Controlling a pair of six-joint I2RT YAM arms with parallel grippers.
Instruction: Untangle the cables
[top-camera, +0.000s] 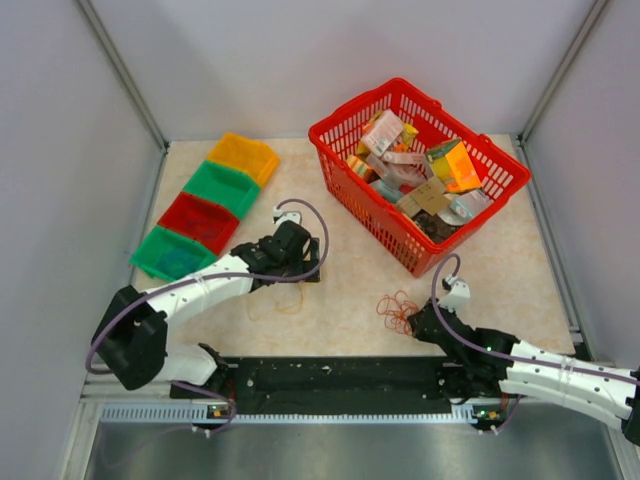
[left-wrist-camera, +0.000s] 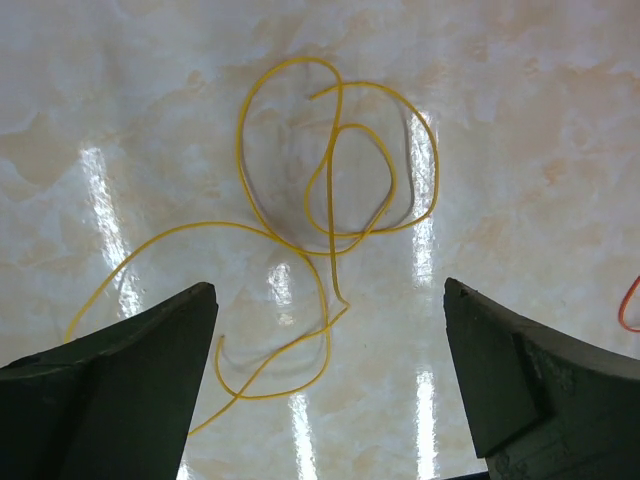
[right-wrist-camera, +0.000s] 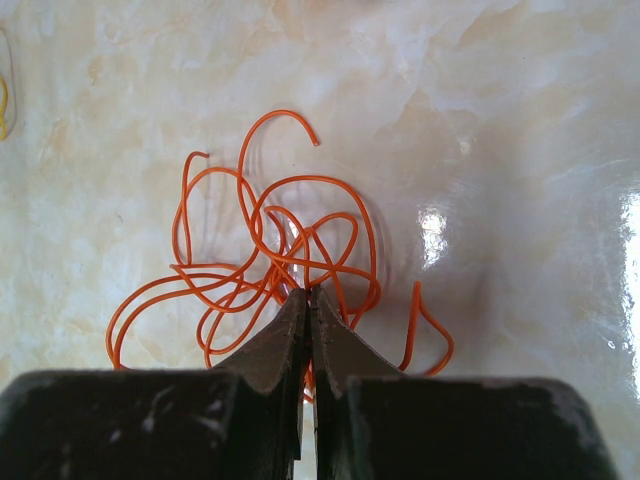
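Note:
A yellow cable (left-wrist-camera: 330, 240) lies in loose loops on the table, separate from the rest; in the top view it shows faintly as the yellow cable (top-camera: 275, 298). My left gripper (left-wrist-camera: 328, 288) hovers just above it, open wide, with nothing between its fingers; from above, the left gripper (top-camera: 300, 268) sits right behind the strand. An orange-red cable tangle (right-wrist-camera: 282, 262) lies in front of my right gripper (right-wrist-camera: 308, 292), which is shut with strands pinched at its tips. The top view places the tangle (top-camera: 398, 308) beside the right gripper (top-camera: 420, 318).
A red basket (top-camera: 365, 205) full of packets stands at the back right. A row of small bins runs along the back left: orange (top-camera: 243, 157), green (top-camera: 222, 187), red (top-camera: 198, 222), green (top-camera: 172, 255). Walls enclose both sides.

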